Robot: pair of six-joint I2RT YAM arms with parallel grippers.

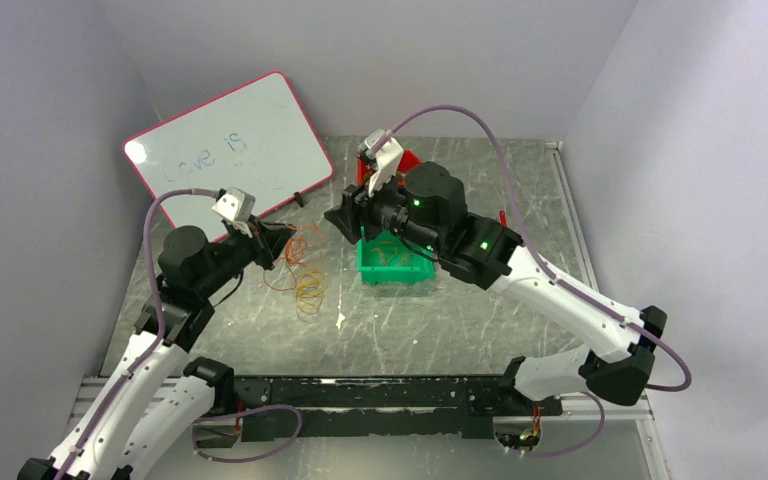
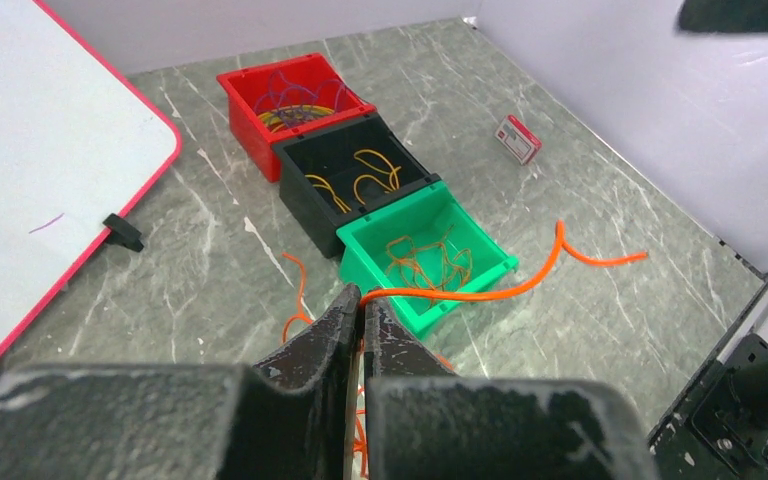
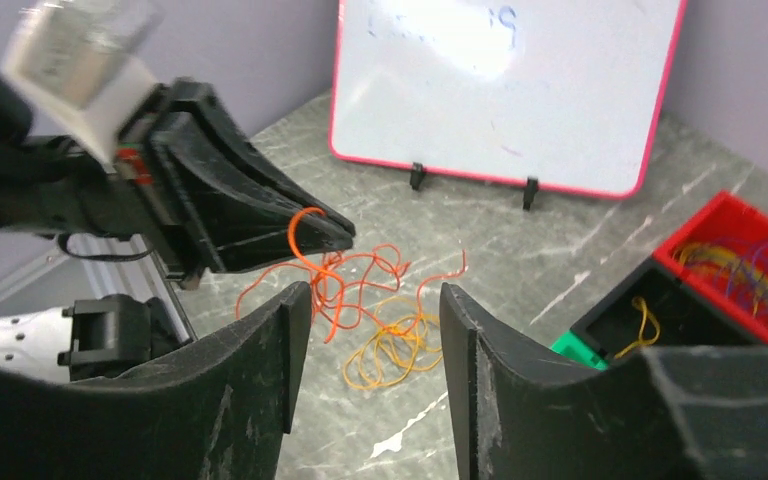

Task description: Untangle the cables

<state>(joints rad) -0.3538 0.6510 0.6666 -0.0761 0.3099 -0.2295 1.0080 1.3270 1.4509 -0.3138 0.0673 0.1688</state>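
Observation:
The cables (image 1: 305, 272) are a loose tangle of thin orange and yellow wire loops on the table between the two grippers. They also show in the right wrist view (image 3: 385, 345). My left gripper (image 2: 363, 297) is shut on one orange wire (image 2: 447, 296), which runs from the fingertips rightward past the green bin. In the right wrist view the left gripper (image 3: 332, 230) holds an orange loop above the tangle. My right gripper (image 3: 370, 330) is open and empty, hovering above the tangle and facing the left gripper. In the top view the left gripper (image 1: 288, 245) and right gripper (image 1: 340, 215) are close together.
Three bins stand in a row: red (image 2: 250, 100), black (image 2: 300, 185) and green (image 2: 360, 260), each holding thin wires. A red-rimmed whiteboard (image 1: 230, 150) leans at the back left. A small red-and-white box (image 2: 517, 138) lies near the right wall.

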